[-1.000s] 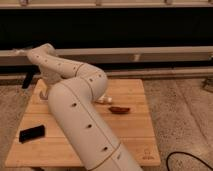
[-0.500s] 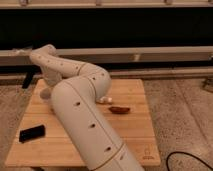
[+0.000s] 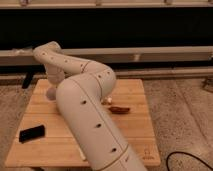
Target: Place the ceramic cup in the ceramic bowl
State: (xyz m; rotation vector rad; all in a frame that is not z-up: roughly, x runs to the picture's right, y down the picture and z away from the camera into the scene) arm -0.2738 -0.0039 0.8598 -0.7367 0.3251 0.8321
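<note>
1. The gripper [image 3: 51, 93] hangs low over the far left part of the surface [image 3: 135, 90], at the end of the arm [image 3: 85, 115]. It is shut; whether it is clamped on anything cannot be told.
2. The arm rises from the near edge, bends over the middle of the surface and folds back left, hiding much of the surface.
3. The cup and bowl cannot be made out. A small pale item [image 3: 106, 101] shows at the arm's right edge; what it is cannot be told.
4. A brown oval [image 3: 119, 109] lies just right of that item.
5. A black flat object [image 3: 31, 132] lies near the front left corner.
6. A cable [image 3: 192, 159] lies on the floor, right.
</note>
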